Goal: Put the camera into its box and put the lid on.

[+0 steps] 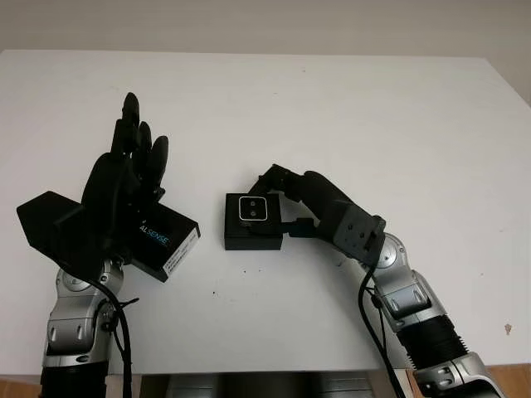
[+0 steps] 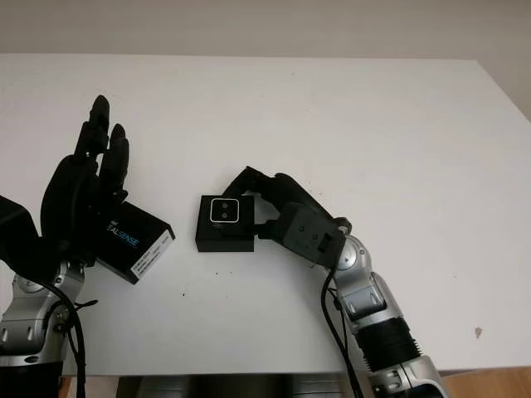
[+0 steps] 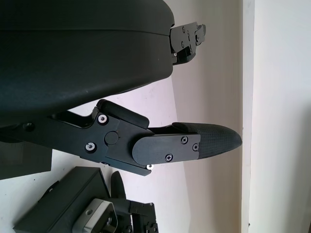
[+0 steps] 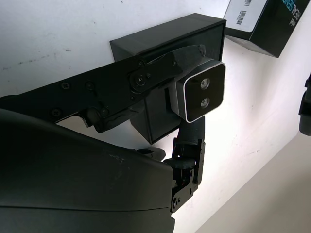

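Left eye view: my right hand [image 1: 286, 203] reaches in from the lower right to the middle of the white table [image 1: 348, 108]. Its fingers are closed on the camera [image 1: 251, 208], a small black-faced unit with a silver rim and two lenses facing up. The camera sits at the open top of the black box [image 1: 252, 229], which stands on the table; whether it is fully seated I cannot tell. My left hand [image 1: 124, 186] is raised on the left side, open and holding nothing. Beneath and beside it lies the lid [image 1: 162, 240], a black sleeve with white lettering and a label on its end, well apart from the box.

Right eye view: same arrangement. The camera [image 2: 226, 211] is in the upper part of the box [image 2: 224, 235], with my right hand [image 2: 264, 199] wrapped around it from the right. The lid [image 2: 133, 240] lies by my left hand [image 2: 87, 186].

Left wrist view: one left finger [image 3: 194, 143] extends free over the table, gripping nothing. The box [image 3: 63, 204] and the camera [image 3: 95, 221] appear at the picture's edge.

Right wrist view: my right fingers [image 4: 165, 65] clamp the camera [image 4: 204, 92] against the box [image 4: 165, 77] opening, lenses outward. The lid [image 4: 265, 22] lies beyond the box, apart from it.
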